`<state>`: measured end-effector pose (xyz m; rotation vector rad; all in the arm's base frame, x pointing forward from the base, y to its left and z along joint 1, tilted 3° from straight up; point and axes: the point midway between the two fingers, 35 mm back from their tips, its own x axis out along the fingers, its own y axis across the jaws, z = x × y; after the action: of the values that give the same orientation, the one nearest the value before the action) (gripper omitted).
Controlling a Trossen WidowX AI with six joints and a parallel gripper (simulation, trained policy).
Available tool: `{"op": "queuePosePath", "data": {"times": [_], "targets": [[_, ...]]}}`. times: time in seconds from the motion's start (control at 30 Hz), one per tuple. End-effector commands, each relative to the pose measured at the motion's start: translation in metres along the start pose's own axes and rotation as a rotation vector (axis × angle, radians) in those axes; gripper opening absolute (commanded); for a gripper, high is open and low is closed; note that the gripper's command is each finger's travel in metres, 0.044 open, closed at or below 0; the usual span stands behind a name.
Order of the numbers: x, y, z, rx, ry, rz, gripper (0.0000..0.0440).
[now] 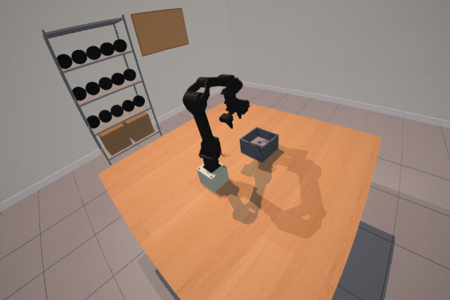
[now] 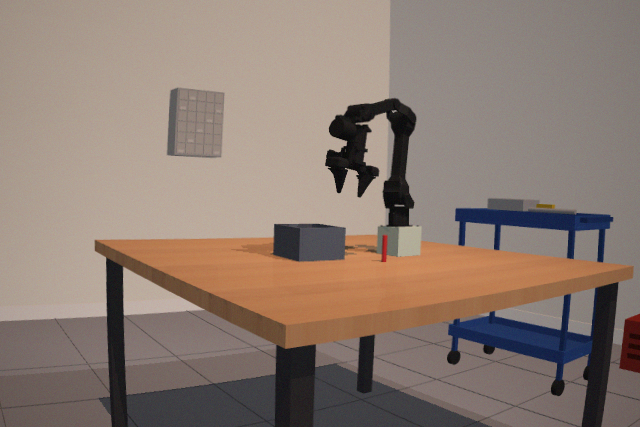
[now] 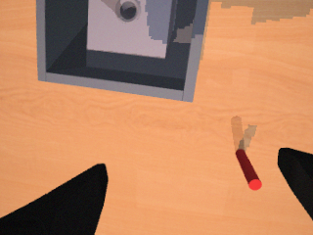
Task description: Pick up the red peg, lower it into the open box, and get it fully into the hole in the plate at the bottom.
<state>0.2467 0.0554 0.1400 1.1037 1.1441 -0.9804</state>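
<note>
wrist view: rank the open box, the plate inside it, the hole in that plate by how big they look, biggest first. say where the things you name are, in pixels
1. Open box point(image 1: 266, 153) point(image 2: 320, 244) point(image 3: 114, 87), cut off by the frame
2. Plate point(image 3: 110, 36), partly out of frame
3. Hole point(image 3: 128, 9)
</note>
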Motion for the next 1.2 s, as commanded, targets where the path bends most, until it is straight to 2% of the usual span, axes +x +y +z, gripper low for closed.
{"op": "queuePosePath", "data": {"times": [0.0, 0.3, 0.57, 1.17], "targets": [[0.008, -0.017, -0.014, -0.021, -0.010, -0.078, 0.0440], [0.030, -0.047, -0.040, -0.087, -0.038, -0.222, 0.0440], [0.058, -0.057, -0.053, -0.126, -0.056, -0.278, 0.0440], [0.134, -0.066, -0.077, -0.189, -0.048, -0.215, 0.0436]]}}
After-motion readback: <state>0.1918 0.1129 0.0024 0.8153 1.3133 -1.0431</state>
